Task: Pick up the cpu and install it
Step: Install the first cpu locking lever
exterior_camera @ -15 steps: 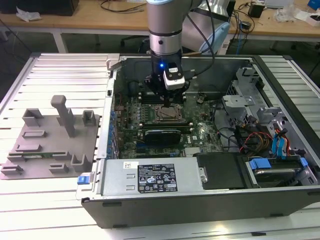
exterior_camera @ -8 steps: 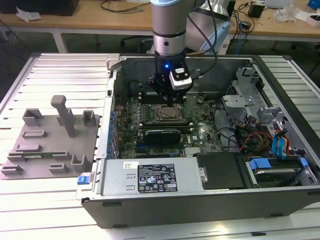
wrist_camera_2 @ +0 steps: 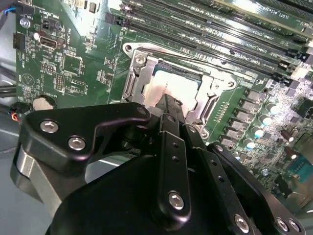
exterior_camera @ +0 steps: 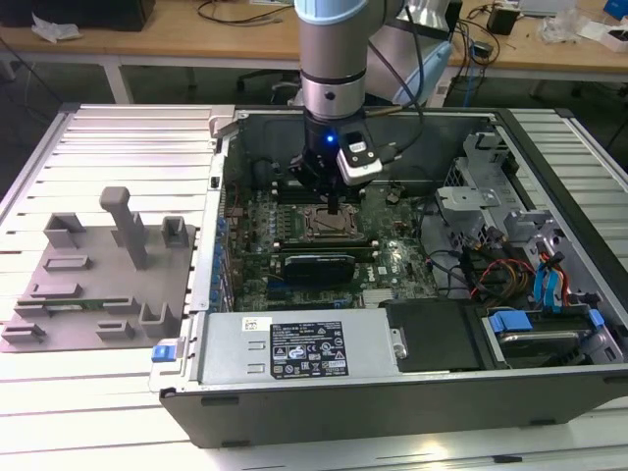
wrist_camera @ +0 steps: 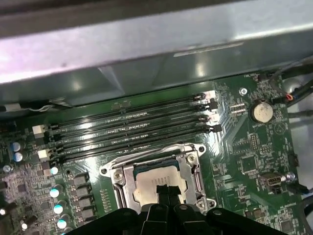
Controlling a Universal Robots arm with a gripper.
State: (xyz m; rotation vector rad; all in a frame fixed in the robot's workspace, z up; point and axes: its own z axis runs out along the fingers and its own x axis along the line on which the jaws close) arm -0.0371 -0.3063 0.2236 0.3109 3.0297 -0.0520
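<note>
1. I see the cpu (wrist_camera_2: 172, 91) lying flat inside the metal-framed socket (wrist_camera_2: 139, 73) on the motherboard (wrist_camera_2: 73, 63), its pale top showing as a square within the frame. In the first wrist view the cpu (wrist_camera: 155, 181) sits the same way, level and squared to the socket's frame, with the frame's hinged plate lying down around it.

2. The gripper (wrist_camera_2: 168, 100) is directly above the chip, its narrow black fingertips brought together to a slim point over the pale top. They look drawn in close, nearly together, with no chip lifted between them; whether the tips press on the chip or stand just clear of it I cannot tell.

3. The relation I would steer by: the chip lies straight below the claw, along the tool's own axis, not off to any side. Being square, it has no long axis to line up; what matters is that its edges run parallel to the socket frame, and to my eye they do.

4. In the exterior view the gripper (exterior_camera: 335, 208) reaches down into the open computer case (exterior_camera: 294, 392), over the socket (exterior_camera: 329, 224) near the middle of the board.

5. Beside the socket run the memory slots (wrist_camera: 132, 129), and on the exterior view's left a grey fixture tray (exterior_camera: 98, 285) rests on the table, well apart from the case.

6. My judgement: the chip appears seated already.
</note>
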